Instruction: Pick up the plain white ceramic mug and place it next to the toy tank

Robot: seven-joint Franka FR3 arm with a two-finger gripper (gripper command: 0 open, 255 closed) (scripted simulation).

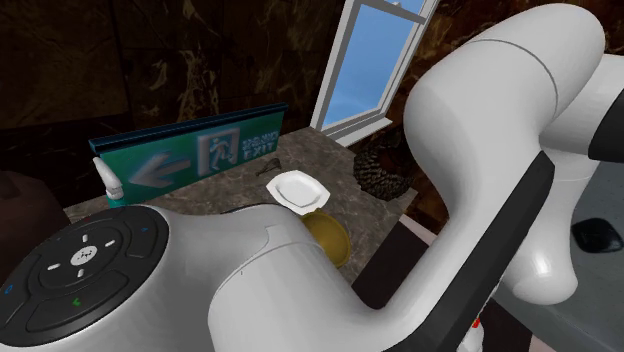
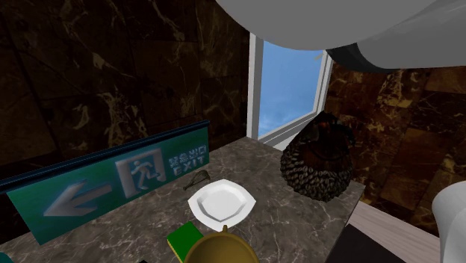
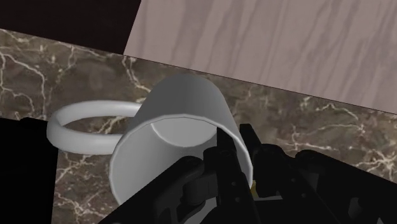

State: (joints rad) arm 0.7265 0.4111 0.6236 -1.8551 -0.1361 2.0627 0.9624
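The white mug (image 3: 184, 108) lies close under the hand, tilted, with its mouth turned toward the camera and its ring handle (image 3: 89, 127) sticking out sideways. It hangs over the marble tabletop (image 3: 76, 70) near the table's edge. My black gripper (image 3: 235, 167) is shut on the mug's wall opposite the handle. One finger (image 3: 191, 184) reaches inside the rim and the other finger (image 3: 273, 168) sits outside it. More black shapes crowd beside the outer finger, and I cannot tell what they are. In the shoulder view the white arm (image 1: 480, 130) hides the hand.
On the marble table stand a long green exit sign (image 1: 190, 152), a white plate (image 1: 296, 188), a brass round object (image 1: 328, 238), a green block (image 2: 183, 240) and a dark scaly lump (image 2: 317, 161). A spray bottle (image 1: 108, 180) is by the sign. Wood floor (image 3: 286, 44) lies beyond the edge.
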